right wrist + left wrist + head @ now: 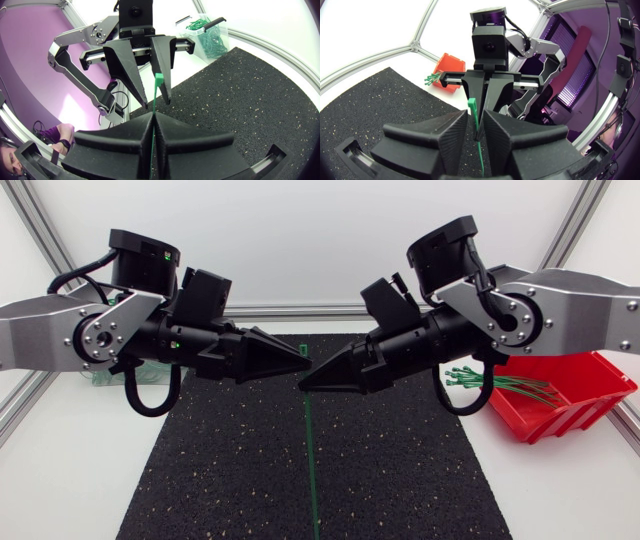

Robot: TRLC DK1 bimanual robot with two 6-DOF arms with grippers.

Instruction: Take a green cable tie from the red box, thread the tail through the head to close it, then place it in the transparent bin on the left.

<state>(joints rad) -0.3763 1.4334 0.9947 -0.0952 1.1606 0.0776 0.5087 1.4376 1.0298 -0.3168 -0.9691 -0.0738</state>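
Observation:
A green cable tie (309, 450) hangs straight down over the black mat, its head (158, 77) uppermost. My right gripper (303, 385) is shut on the strap just below the head; in the right wrist view the strap (153, 107) rises out of its closed fingers. My left gripper (306, 364) faces it tip to tip and is open. The tie's upper part (472, 103) stands in the narrow gap between its fingers (445, 137), which do not pinch it. The red box (560, 405) with more green ties (500, 385) is at the right. The transparent bin (205, 32) holds several closed ties.
The black mat (400, 470) covers the table's middle, with white table around it. Aluminium frame rails (25, 400) run along the table's sides. The transparent bin (100, 377) is mostly hidden behind my left arm at the left.

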